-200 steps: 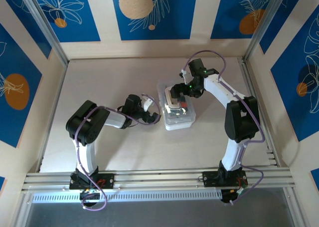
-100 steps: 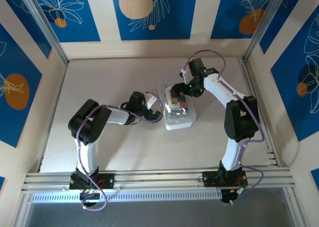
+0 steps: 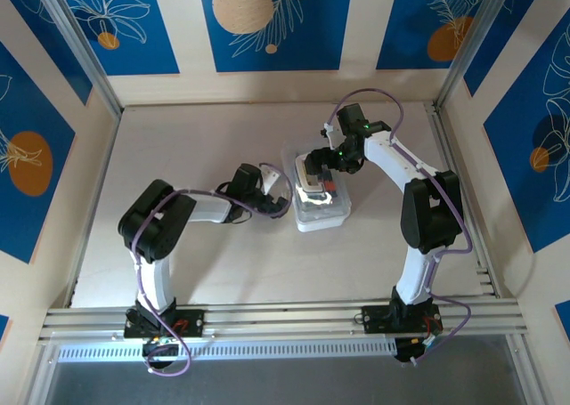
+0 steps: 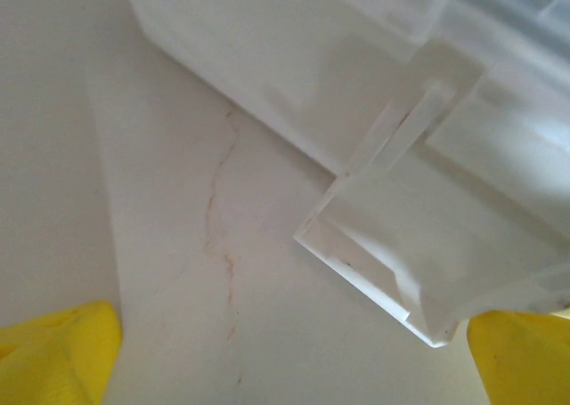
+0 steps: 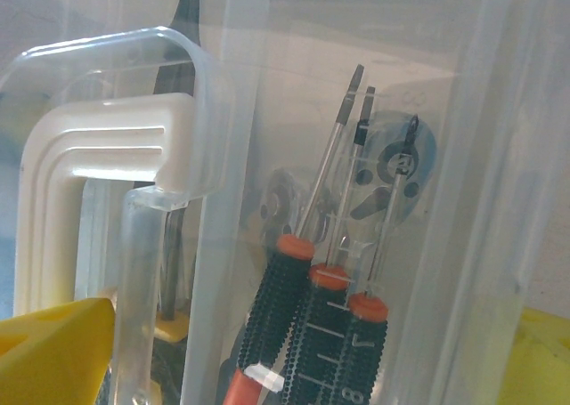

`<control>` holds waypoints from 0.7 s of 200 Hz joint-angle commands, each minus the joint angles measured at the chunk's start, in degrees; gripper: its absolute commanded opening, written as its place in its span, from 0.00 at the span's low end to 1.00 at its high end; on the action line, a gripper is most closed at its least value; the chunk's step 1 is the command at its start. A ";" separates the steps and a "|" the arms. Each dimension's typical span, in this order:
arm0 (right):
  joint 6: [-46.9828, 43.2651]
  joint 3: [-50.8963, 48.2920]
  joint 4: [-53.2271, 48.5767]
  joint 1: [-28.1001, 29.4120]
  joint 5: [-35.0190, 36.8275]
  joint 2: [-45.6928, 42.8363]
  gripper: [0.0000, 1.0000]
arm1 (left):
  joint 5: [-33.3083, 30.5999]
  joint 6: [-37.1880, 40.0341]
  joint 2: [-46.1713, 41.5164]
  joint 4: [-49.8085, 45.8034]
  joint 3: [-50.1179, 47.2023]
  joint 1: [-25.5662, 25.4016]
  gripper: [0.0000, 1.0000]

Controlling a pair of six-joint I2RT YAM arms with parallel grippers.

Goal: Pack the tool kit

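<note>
Top view: the tool kit case [image 3: 322, 214] sits mid-counter [image 3: 205, 138], its long axis running near to far. The left jaws are spread, empty, just beside its left long wall and facing right. The right jaws are also spread, over the far end, gripping nothing.

Left wrist: a case corner [image 4: 419, 271] lies ahead and to the right, between the yellow fingertips [image 4: 53, 352].

Right wrist: the handle [image 5: 98, 156] and screwdrivers [image 5: 325, 289] are dead ahead. The right arm seems better placed for the handle end.

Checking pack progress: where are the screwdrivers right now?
Right wrist view: three screwdrivers sit side by side inside the translucent case, right of its white handle. The case sits just right of centre on the table.
</note>
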 commanded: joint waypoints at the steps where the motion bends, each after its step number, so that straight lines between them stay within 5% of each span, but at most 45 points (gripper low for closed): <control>1: 0.14 -0.83 -3.34 1.58 -7.01 2.11 0.98 | -6.47 -1.62 -2.47 -5.63 -1.30 0.69 1.00; 140: 0.33 -1.71 -3.13 1.85 -7.18 1.15 0.99 | -9.14 -0.23 -9.37 -9.84 -1.12 0.82 1.00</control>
